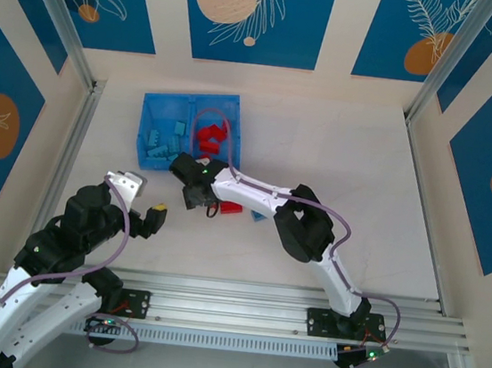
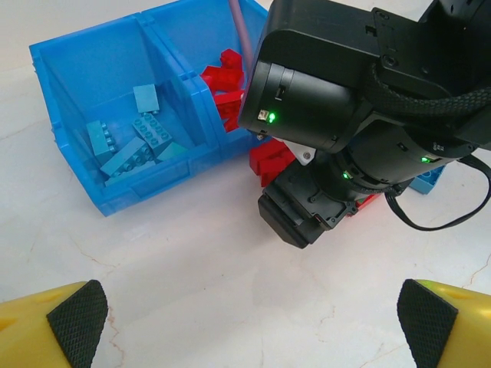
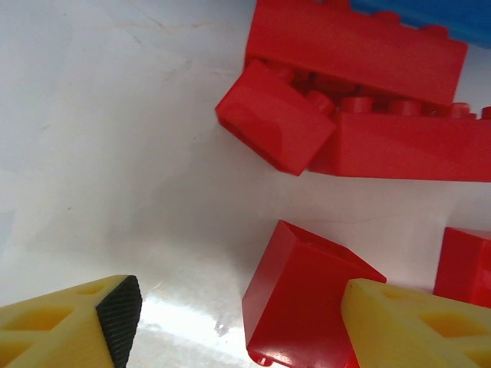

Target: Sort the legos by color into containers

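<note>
Right wrist view: the right gripper's point(image 3: 242, 322) jaws are spread wide over the bench point(image 3: 115, 153), and a red brick point(image 3: 299, 299) is seen between them, close to one finger. Loose red bricks point(image 3: 360, 46) are piled just beyond. The left gripper's point(image 2: 252, 326) jaws are likewise held wide. Teal bricks point(image 2: 134, 146) are kept in the tray's point(image 2: 146, 195) left compartment, red ones point(image 2: 226, 80) in the right.

No legible text, label, brand, number or sign anywhere on any surface in view

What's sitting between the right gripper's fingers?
One red lego on the table, beside one finger; bare table toward the other. Right wrist view.
</note>
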Tool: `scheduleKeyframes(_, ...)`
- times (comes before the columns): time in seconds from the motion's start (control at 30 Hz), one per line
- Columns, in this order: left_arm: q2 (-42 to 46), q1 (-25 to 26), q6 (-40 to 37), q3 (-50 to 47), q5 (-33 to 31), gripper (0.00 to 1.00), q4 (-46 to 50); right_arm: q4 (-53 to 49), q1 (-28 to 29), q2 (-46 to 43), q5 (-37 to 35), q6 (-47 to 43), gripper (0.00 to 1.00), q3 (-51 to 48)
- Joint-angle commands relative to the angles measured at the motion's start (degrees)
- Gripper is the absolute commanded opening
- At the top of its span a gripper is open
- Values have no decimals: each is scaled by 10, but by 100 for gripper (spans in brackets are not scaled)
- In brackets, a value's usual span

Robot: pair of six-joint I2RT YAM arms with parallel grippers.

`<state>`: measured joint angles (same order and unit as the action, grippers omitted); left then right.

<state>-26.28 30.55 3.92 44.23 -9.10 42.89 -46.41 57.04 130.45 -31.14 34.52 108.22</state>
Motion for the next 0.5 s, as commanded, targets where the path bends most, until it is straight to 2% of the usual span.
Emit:
scheduleKeyframes(0.0, 10, -5, -5, -4, 1, 100, -5, -31, -16, 24, -4, -9, 79, -1)
scheduleKeyframes(0.17, 9, -5, -6, -5, 0, 100, -6, -13, -17, -3, 11, -35, 87, -19)
scheduleKeyframes(0.47, 7, -8, -8, -5, 2, 100, -8, 40, -32, -112, 15, -42, 88, -91)
